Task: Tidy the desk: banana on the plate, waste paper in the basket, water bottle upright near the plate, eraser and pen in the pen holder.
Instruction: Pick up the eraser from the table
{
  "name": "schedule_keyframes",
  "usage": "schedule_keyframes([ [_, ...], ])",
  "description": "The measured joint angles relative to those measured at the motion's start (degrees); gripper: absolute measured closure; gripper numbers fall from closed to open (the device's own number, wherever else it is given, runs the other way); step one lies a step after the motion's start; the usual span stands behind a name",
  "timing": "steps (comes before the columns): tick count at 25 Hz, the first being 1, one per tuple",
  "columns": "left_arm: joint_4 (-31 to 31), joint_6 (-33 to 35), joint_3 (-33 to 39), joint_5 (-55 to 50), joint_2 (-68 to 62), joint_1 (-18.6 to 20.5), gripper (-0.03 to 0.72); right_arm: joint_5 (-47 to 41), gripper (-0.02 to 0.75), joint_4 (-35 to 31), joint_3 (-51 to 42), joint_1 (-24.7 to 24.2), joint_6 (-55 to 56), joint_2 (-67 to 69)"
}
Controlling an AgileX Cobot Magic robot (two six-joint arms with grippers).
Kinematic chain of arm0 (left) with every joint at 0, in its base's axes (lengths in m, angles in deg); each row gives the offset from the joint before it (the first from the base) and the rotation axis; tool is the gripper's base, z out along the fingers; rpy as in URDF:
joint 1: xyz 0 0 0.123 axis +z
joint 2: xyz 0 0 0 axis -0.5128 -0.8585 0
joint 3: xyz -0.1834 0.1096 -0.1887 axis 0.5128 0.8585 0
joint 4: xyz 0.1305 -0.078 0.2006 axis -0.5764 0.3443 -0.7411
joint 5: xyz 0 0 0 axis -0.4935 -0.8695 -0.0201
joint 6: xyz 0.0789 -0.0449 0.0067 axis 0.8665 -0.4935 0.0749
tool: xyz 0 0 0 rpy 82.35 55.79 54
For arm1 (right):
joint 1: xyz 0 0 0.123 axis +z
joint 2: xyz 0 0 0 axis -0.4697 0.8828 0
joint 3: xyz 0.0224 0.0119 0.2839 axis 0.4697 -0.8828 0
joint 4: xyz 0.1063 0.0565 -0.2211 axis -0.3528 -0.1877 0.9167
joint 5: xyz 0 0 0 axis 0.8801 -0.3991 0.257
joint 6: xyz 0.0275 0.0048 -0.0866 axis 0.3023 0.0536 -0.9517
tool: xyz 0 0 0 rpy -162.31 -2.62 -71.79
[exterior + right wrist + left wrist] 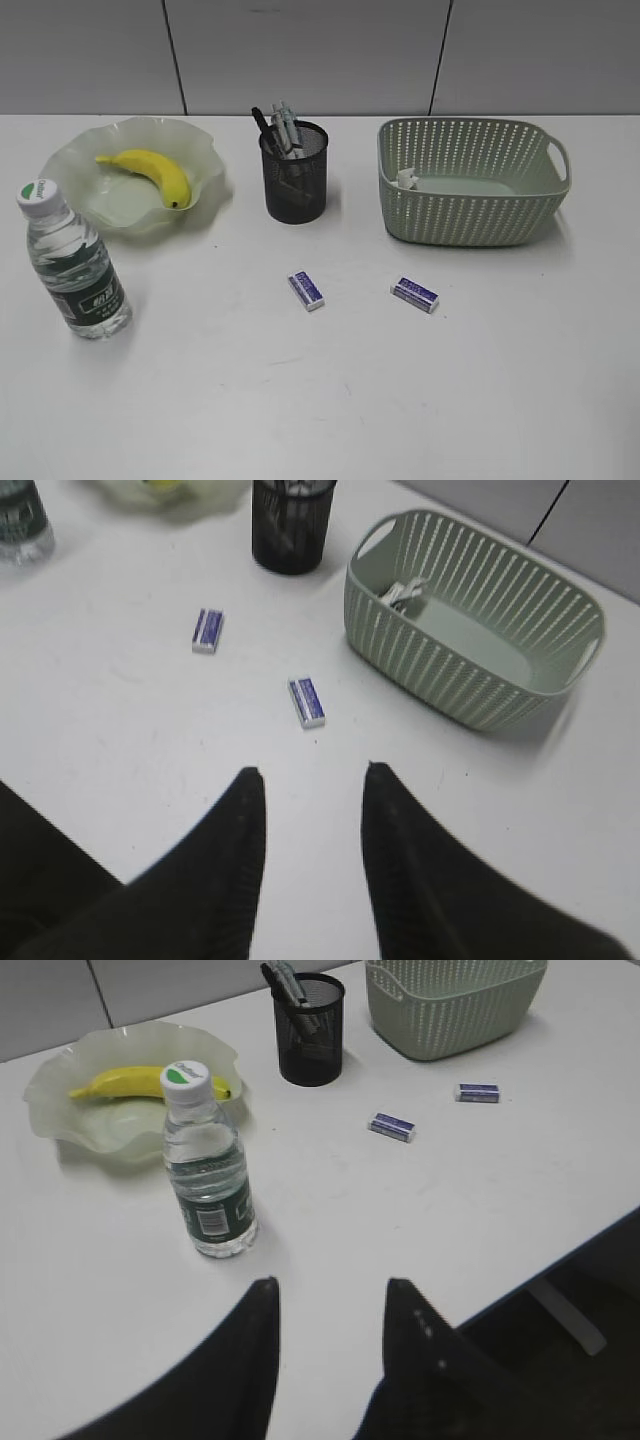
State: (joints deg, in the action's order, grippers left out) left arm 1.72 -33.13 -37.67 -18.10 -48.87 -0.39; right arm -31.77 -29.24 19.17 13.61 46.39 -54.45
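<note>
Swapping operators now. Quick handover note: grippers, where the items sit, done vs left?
Left gripper: open, empty, hovering over the desk just short of the water bottle.
Right gripper: open, empty, above the desk near the two erasers.
Done: banana on the plate; water bottle upright beside the plate; waste paper in the basket; pens in the pen holder.
Left: both erasers lie flat on the desk, left eraser and right eraser, in front of the pen holder and the basket. They go into the pen holder.
</note>
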Motion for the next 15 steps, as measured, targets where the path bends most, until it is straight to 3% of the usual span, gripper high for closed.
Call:
schedule_keyframes([
  [5, -0.3, 0.0, 0.5, 0.8, 0.0, 0.0, 0.426, 0.4, 0.451, 0.2, 11.5, 0.0, -2.7, 27.2],
  [11, -0.6, 0.0, 0.5, 0.9, 0.0, 0.0, 0.426, -2.9, 0.311, 1.3, 28.0, -0.6, -3.5, 56.6],
  [15, -0.4, 0.0, 0.5, 0.9, 0.0, 0.0, 0.426, -4.6, 0.276, -2.7, 35.3, -3.6, -6.7, 69.6],
])
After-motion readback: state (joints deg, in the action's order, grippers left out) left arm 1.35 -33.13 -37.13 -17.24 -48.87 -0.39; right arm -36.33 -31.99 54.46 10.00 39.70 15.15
